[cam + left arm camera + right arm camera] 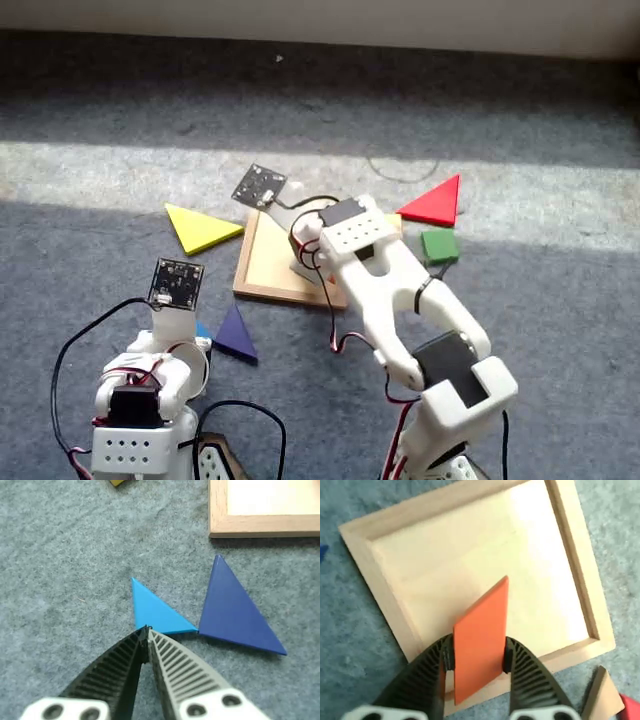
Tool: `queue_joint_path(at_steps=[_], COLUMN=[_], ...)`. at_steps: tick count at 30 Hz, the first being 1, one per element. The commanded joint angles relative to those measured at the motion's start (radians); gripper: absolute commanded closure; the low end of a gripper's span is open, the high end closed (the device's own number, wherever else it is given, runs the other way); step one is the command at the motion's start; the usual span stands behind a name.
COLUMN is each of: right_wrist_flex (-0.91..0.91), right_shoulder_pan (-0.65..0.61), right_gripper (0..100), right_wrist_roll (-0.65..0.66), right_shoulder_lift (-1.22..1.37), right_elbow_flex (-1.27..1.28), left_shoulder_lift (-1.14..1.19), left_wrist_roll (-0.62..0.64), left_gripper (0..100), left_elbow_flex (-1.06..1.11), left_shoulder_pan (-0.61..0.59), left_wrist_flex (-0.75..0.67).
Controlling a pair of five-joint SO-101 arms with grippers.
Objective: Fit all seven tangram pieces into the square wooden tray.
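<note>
The square wooden tray (262, 285) lies mid-table with nothing on its floor (470, 565). My right gripper (477, 651) hangs over the tray's near rim, shut on an orange parallelogram (482, 622) held flat. My left gripper (146, 631) is shut and holds nothing, its tips at the edge of a light blue triangle (155, 612). A dark blue triangle (235, 615) touches that piece's corner, just outside the tray's corner (260, 526). A yellow triangle (203, 228) lies left of the tray, and a red triangle (433, 204) and green square (438, 246) lie to its right.
A tan piece (600, 695) lies on the carpet beside the tray's corner, next to the red triangle's edge (624, 706). The right arm (400, 300) stretches over the tray's right side. Grey carpet covers the table, and cables trail by both arm bases.
</note>
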Motion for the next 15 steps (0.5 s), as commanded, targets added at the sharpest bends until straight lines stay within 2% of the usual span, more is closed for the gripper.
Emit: queue_joint_path(at_steps=[1,5,11,15], right_wrist_flex=[-0.024,-0.012,0.054,0.058], right_shoulder_pan=[-0.028,-0.051,-0.050,-0.035], right_gripper=[96.4,96.1,81.4,81.0], right_wrist_roll=[0.086,0.098,0.097,0.097], right_shoulder_lift=[-0.016,-0.016,-0.015,-0.016], right_elbow_flex=[-0.053,-0.036,-0.025,-0.025], left_shoulder_lift=[-0.041,-0.041,-0.041,-0.041], left_wrist_roll=[-0.003,-0.003,-0.003,-0.003], left_gripper=[99,99,99,99], left_elbow_flex=[0.019,0.019,0.019,0.019], left_shoulder_pan=[0.013,0.013,0.013,0.013], left_wrist_flex=[0.006,0.006,0.006,0.006])
